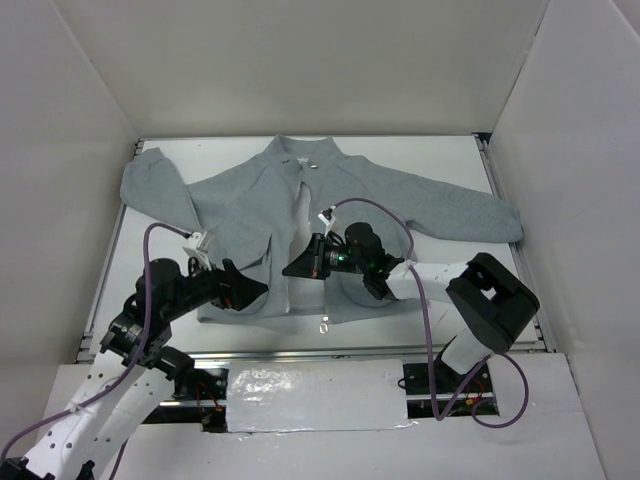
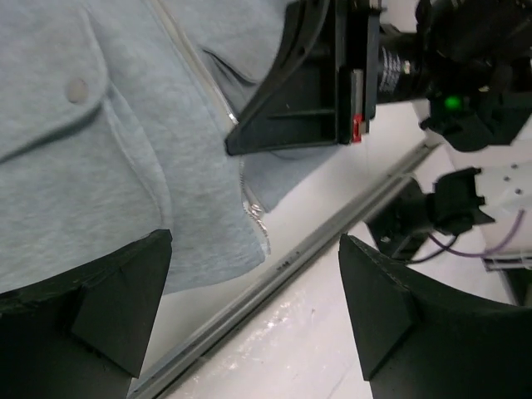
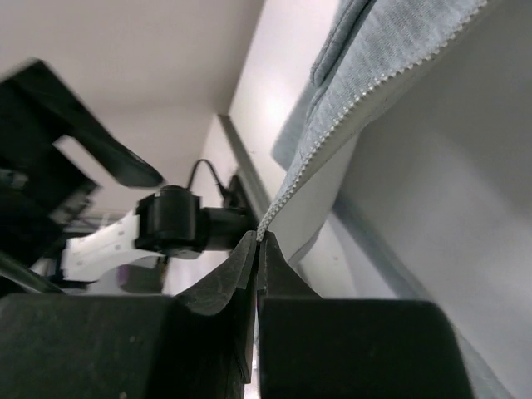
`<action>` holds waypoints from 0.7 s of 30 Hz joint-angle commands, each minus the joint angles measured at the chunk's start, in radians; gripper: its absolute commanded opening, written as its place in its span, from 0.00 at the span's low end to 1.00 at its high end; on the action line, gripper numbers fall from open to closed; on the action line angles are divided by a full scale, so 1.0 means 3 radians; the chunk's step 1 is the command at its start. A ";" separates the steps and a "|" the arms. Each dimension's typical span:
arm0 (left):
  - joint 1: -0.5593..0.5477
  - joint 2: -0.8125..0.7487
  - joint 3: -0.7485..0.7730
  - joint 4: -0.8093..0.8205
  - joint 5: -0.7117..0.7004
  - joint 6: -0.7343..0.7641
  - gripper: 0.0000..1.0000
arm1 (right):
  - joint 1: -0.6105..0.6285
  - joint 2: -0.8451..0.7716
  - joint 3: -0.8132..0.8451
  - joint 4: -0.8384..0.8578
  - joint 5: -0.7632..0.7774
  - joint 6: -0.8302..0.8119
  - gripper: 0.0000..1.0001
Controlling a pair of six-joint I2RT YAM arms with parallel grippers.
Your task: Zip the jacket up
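The light-grey fleece jacket (image 1: pixel 400 200) lies flat on the white table, collar at the far side, hem near me, front partly open down the middle. My right gripper (image 1: pixel 291 270) is shut on the toothed zipper edge (image 3: pixel 332 133) of one front panel near the hem and lifts it off the table; its fingertips (image 3: pixel 246 249) pinch the tape end. My left gripper (image 1: pixel 255 288) is open and empty, its fingers (image 2: pixel 125 307) wide apart over the hem corner and the table edge. The left wrist view shows the jacket (image 2: pixel 83 183), its silvery zipper (image 2: pixel 249 199) and the right gripper (image 2: pixel 241 143). A small metal piece (image 1: pixel 323 324) lies at the hem.
White enclosure walls stand on three sides. A metal rail (image 1: pixel 330 352) runs along the table's near edge, also in the left wrist view (image 2: pixel 274 278). A foil-covered patch (image 1: pixel 315 395) lies between the arm bases. The right arm's body (image 1: pixel 490 300) sits beside the jacket's hem.
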 commanded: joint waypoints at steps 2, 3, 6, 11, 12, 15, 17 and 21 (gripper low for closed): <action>-0.0010 -0.0212 -0.0381 0.0765 0.0666 -0.0421 0.93 | 0.0000 -0.0014 -0.0011 0.0446 -0.0240 0.0385 0.00; -0.0016 -0.0232 -0.0489 0.0888 0.0723 -0.0488 0.92 | 0.0000 -0.0024 -0.0026 0.0476 -0.0204 0.0416 0.00; -0.0016 -0.0314 -0.0812 0.1180 0.0795 -0.0682 0.90 | 0.0015 -0.0080 -0.0052 0.0461 -0.0117 0.0462 0.00; -0.0021 -0.0279 -0.1164 0.1691 0.0954 -0.0928 0.87 | 0.0036 -0.0045 -0.0026 0.0450 -0.0158 0.0446 0.00; -0.0021 -0.0238 -0.1170 0.1676 0.0928 -0.0908 0.86 | 0.0036 -0.0034 -0.0031 0.0471 -0.0168 0.0457 0.00; -0.0021 -0.0156 -0.1231 0.1696 0.0887 -0.0851 0.83 | 0.0061 0.0012 -0.0016 0.0527 -0.0209 0.0452 0.00; -0.0026 -0.0141 -0.1287 0.1758 0.0882 -0.0872 0.82 | 0.0082 0.0037 0.0005 0.0527 -0.0224 0.0442 0.00; -0.0026 -0.0110 -0.1308 0.1824 0.0856 -0.0867 0.77 | 0.0123 0.0073 0.0040 0.0512 -0.0245 0.0411 0.00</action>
